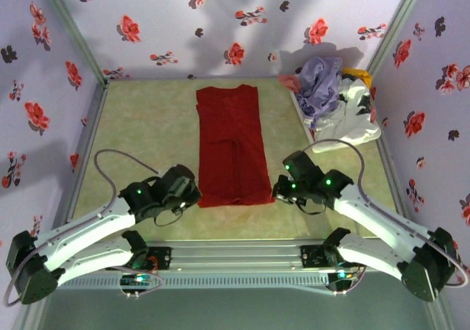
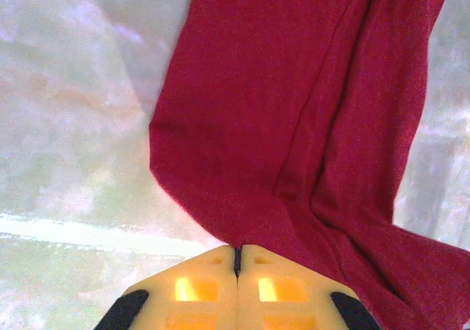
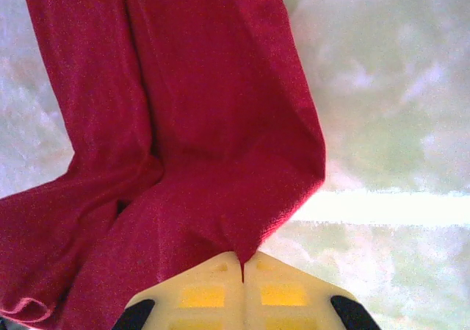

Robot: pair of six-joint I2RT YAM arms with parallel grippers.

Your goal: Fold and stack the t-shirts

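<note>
Bench (image 1: 147, 124) carries the red t-shirt (image 1: 231, 146) folded lengthwise, left fingers (image 1: 192, 193) and right fingers (image 1: 279, 190) at its near corners; lavender t-shirt (image 1: 319, 84) heaped far right. Left wrist: left fingers (image 2: 220, 275) pressed shut, pinching the red hem. Right wrist: right fingers (image 3: 261, 275) likewise closed on the hem.
</note>
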